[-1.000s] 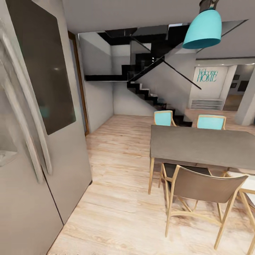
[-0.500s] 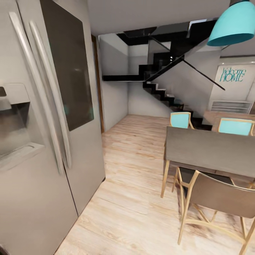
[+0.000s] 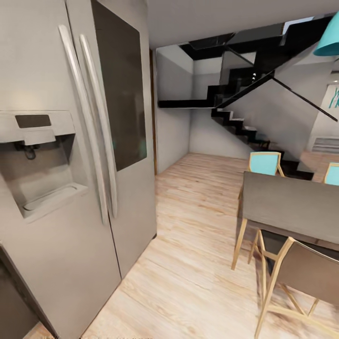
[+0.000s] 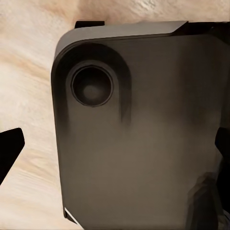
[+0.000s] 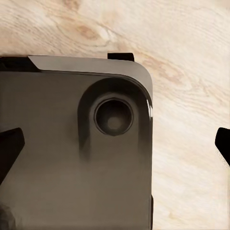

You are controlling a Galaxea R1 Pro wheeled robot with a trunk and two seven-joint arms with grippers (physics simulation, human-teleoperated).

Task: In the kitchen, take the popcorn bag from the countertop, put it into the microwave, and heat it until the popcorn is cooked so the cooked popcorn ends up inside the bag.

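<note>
1. In the left wrist view the left gripper [image 4: 115, 148] points down over the robot's own dark grey base [image 4: 143, 134]. Its two dark fingertips [image 4: 9, 148] sit at opposite edges of the picture, spread wide apart with nothing between them.
2. In the right wrist view the right gripper [image 5: 115, 143] hangs the same way above the base and the pale wooden floor [image 5: 187, 96]. Its fingertips [image 5: 9, 148] are also far apart, holding nothing.
3. Compared with a second ago, the whole head view has swung: the refrigerator [image 3: 70, 188] now takes up far more of the picture, with its water dispenser [image 3: 40, 160] fully in sight. The dining table [image 3: 287, 207] and staircase [image 3: 245, 122] have slid toward the right edge. The teal lamp [image 3: 329, 42] is down to a sliver in the corner. This is camera motion, not the furniture moving.
4. The room has a light plank floor running back to a white wall under the dark stairs. Teal-backed chairs [image 3: 263, 162] stand behind the grey table, and a brown chair [image 3: 301, 278] stands in front.
5. The popcorn bag, microwave and countertop cannot be located from these views.
</note>
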